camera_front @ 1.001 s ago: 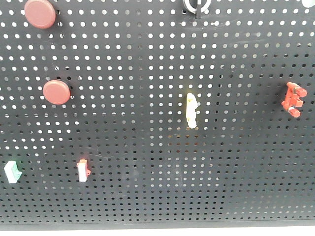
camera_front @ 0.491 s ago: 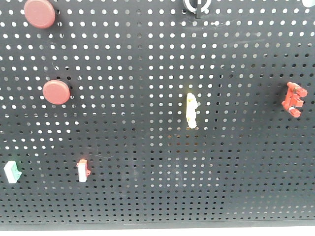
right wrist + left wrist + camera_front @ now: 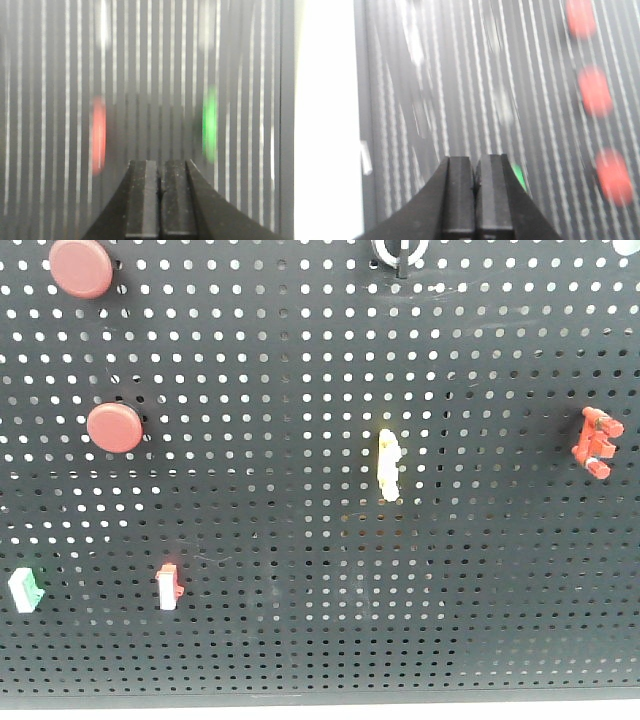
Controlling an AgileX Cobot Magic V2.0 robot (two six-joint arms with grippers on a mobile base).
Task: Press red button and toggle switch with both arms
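In the front view a black pegboard (image 3: 300,360) carries two round red buttons at the upper left. The red button (image 3: 82,267) is the upper, slightly larger one; the second red disc (image 3: 114,428) sits below it. The toggle switch (image 3: 400,250), with a white ring and a black lever, is cut by the top edge. Neither arm shows in this view. My left gripper (image 3: 475,165) is shut and empty in front of the blurred board, with three red blobs (image 3: 595,91) to its right. My right gripper (image 3: 160,167) is shut and empty, between a red blur (image 3: 99,135) and a green blur (image 3: 209,125).
The board also holds a slim yellow toggle (image 3: 389,464), a red pronged clip (image 3: 598,441), a small green piece (image 3: 26,589) and a small red-and-white piece (image 3: 168,586). A green patch (image 3: 519,176) shows just right of the left gripper's fingers.
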